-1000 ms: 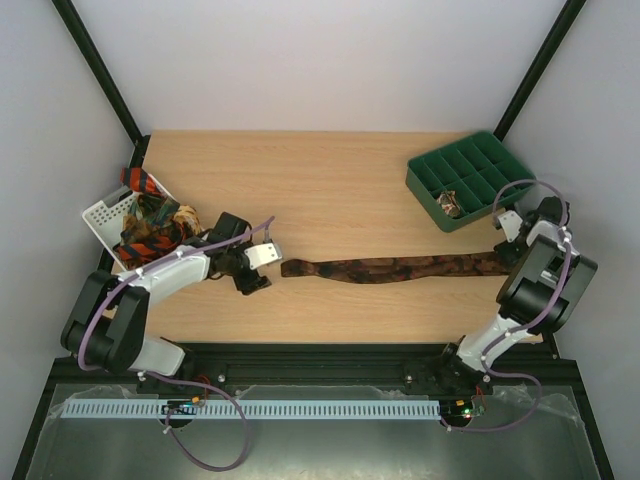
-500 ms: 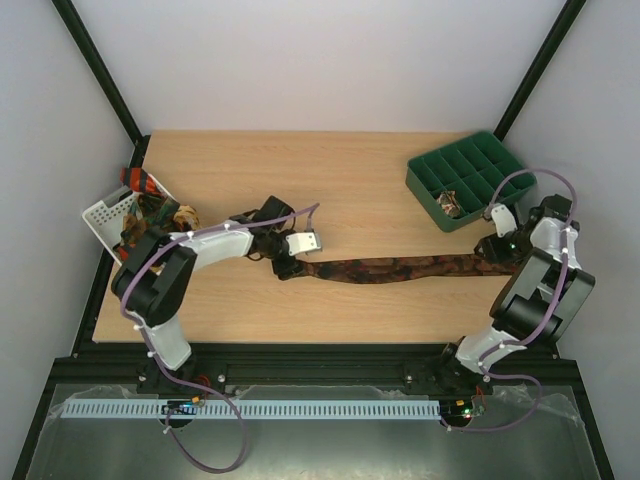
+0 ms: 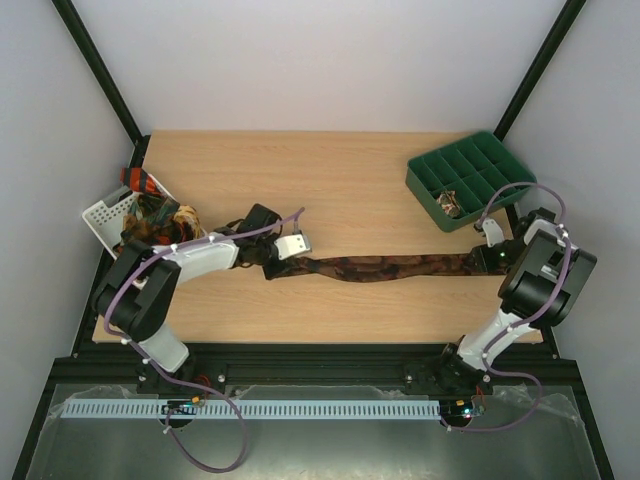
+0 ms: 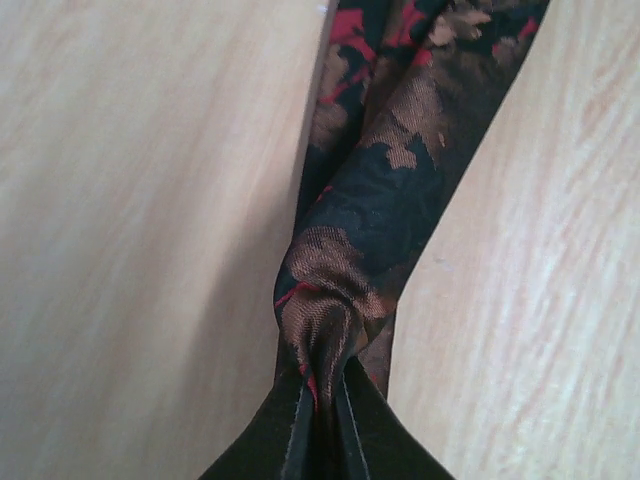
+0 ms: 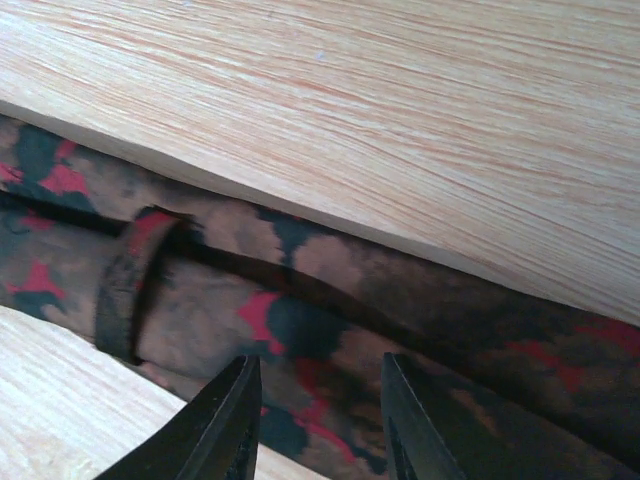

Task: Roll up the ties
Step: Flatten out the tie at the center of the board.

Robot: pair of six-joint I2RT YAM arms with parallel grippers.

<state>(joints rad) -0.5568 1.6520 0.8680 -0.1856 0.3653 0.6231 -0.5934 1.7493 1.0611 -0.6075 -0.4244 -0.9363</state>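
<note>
A dark brown tie [image 3: 390, 267] with red specks lies stretched across the table from left to right. My left gripper [image 3: 283, 262] is at its narrow end. In the left wrist view this gripper [image 4: 320, 385] is shut on the bunched narrow end of the tie [image 4: 390, 190]. My right gripper [image 3: 490, 258] is low over the wide end. In the right wrist view its jaws [image 5: 318, 370] stand apart, straddling the tie [image 5: 330, 300], whose keeper loop [image 5: 125, 290] shows to the left. More ties [image 3: 160, 215] lie heaped in the basket.
A white slotted basket [image 3: 100, 215] sits at the left table edge. A green compartment tray [image 3: 470, 180] stands at the back right, close to the right arm, with a small rolled bundle [image 3: 449, 204] in one cell.
My left gripper reached right to the tie's narrow end and shut on it, then drew back a little to the left. My right gripper came down over the wide end, its jaws narrowing.
</note>
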